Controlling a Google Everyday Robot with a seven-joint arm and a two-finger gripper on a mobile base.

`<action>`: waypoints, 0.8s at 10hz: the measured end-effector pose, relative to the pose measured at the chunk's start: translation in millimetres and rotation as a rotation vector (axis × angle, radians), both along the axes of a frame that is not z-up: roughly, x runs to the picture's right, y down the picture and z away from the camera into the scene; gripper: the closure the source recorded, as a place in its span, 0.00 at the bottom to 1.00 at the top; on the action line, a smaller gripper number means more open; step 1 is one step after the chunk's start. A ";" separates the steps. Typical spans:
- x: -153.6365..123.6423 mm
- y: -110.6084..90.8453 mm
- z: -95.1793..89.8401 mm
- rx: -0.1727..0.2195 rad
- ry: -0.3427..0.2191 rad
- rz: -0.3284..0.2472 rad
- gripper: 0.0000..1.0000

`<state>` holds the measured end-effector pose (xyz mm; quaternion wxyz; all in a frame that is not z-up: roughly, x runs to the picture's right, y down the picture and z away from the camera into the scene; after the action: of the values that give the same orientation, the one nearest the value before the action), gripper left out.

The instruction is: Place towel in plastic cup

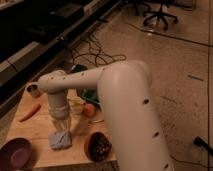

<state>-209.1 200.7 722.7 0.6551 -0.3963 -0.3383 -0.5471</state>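
The claw (61,128) hangs low in the lower left, right over the grey towel (59,141) on the wooden table (35,131); spread or closed, I cannot tell. A purple bowl (15,153) sits left, a carrot (29,112) above.

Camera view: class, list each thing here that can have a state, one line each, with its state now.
Gripper: pointing down, right over the towel.
Towel: crumpled, on the table, not in the cup.
Cup: upright, back left corner of the table.
Purple bowl: upright, looks empty.
Brown bowl: upright, holds something dark.
Carrot: lying flat on the table.
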 end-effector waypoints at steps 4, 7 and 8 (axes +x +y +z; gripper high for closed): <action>5.9 5.0 18.6 0.096 -0.121 0.092 0.36; -2.6 11.9 35.5 0.108 -0.152 0.083 0.20; -4.1 12.2 41.0 0.109 -0.155 0.080 0.20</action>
<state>-213.2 212.9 763.7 0.6690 -0.3027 -0.3731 -0.5670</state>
